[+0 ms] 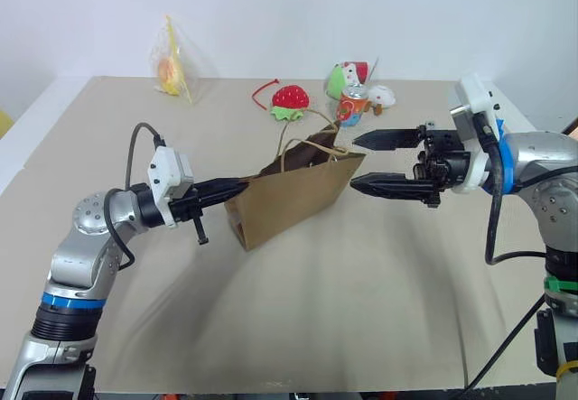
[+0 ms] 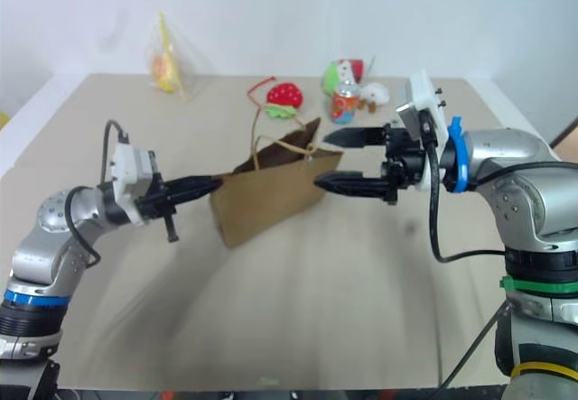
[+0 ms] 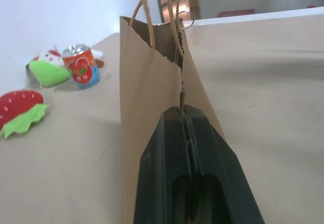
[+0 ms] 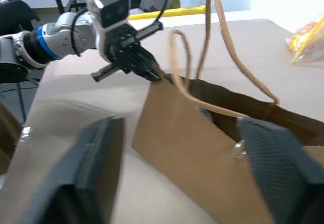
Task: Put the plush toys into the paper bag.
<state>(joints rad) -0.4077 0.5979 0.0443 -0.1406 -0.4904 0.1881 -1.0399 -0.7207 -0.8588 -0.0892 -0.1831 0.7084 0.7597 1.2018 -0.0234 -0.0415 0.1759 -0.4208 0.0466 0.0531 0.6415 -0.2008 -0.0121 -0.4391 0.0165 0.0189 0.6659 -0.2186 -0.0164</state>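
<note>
matt brown paper bag (image 1: 293, 197); glossy printed can (image 3: 82, 66); matt beige table (image 1: 379, 310)

Paper bag (image 1: 293, 197) mouth gapes toward the spread right end effector (image 1: 366, 161), nothing between.

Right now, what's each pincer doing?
Left pincer: shut on the paper bag edge.
Right pincer: open, holding nothing, beside the bag.

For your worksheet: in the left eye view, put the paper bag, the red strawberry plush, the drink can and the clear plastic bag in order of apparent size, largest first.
1. paper bag
2. clear plastic bag
3. strawberry plush
4. drink can

The last two look close; all but the paper bag lie farther back, so the gaps are uncertain.
</note>
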